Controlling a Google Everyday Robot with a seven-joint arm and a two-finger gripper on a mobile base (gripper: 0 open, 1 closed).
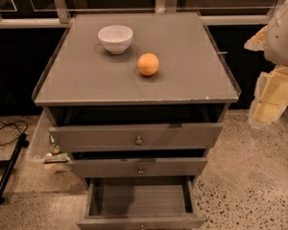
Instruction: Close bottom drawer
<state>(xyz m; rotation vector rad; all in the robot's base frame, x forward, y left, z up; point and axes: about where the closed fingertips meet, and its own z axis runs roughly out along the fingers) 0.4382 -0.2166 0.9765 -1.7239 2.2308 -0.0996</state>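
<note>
Grey wood is seen throughout the chest (212, 113), which fills the middle of the view and is looked down on from the front. On its tabletop (192, 80) a white bowl (115, 37) is set toward eleven o'clock. An orange (148, 64) lies apart from the bowl, at its four o'clock and near the tabletop's centre.

Three knobbed drawers are stacked below. The top drawer (134, 137) is drawn out a little, with a dark gap left above its front. The middle drawer (139, 166) is likewise drawn out slightly. The bottom drawer (139, 200), at six o'clock, is pulled out farthest. Its plain grey inside is exposed from above, and its front is cut by the lower edge of the view.

The gripper (270, 99) is held at three o'clock, off the right side of the chest and well apart from the bottom drawer, beneath the white arm (284, 30). Nothing is touched by it, and it is fully open.

A black cable (7, 128) is coiled on the speckled floor (249, 186) at nine o'clock.
</note>
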